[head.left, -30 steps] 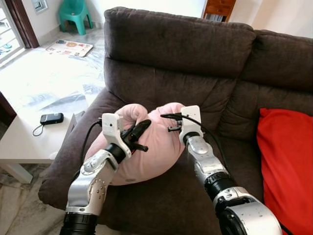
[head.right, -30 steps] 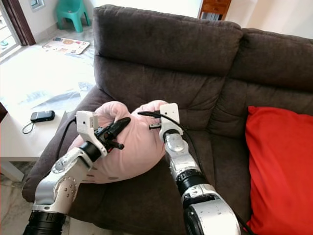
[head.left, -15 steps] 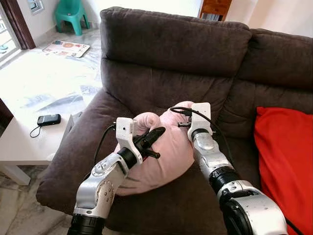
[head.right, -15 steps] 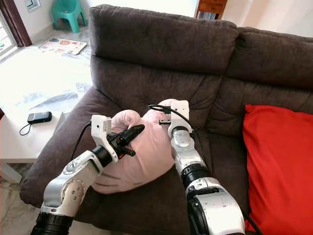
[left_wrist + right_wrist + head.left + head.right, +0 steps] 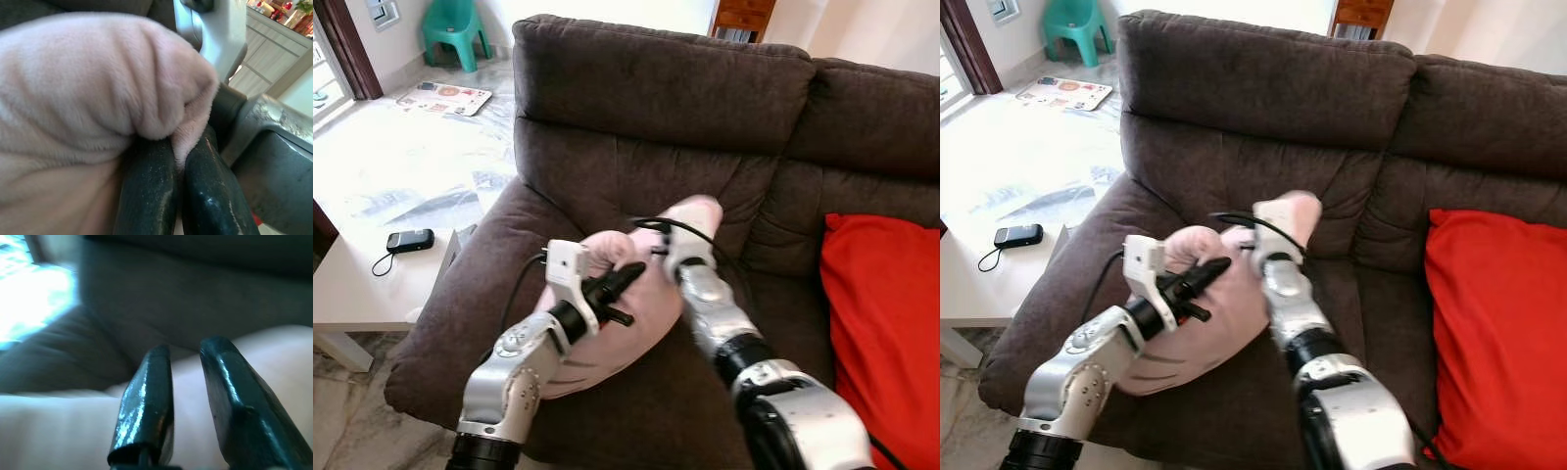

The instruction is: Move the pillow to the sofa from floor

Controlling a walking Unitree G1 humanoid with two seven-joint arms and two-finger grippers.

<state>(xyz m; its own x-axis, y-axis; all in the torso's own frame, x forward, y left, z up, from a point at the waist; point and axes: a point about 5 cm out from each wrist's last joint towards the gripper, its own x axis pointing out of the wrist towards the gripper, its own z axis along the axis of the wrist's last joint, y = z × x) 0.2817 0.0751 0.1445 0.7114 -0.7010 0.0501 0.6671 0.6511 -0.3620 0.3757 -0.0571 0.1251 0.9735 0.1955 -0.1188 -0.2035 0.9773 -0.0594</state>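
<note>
Pink pillow on the sofa seat, both your pincers at it.

Nearest you, your left pincer [image 5: 619, 282] is pressed together on a fold of the pillow [image 5: 607, 338]; in the left wrist view its fingers [image 5: 146, 191] pinch the plush cloth between them. Just beyond, your right pincer [image 5: 183, 367] lies over the pillow's upper part with its fingers a little spread, nothing between them, though that arm is blurred in the head views. The pillow rests on the brown sofa [image 5: 666, 108] seat near the left armrest. Off to the right sits a red cushion [image 5: 886, 323]. Farther left, a white surface [image 5: 357, 289] carries a small black device [image 5: 414, 239], and a green chair [image 5: 460, 24] stands far back.
</note>
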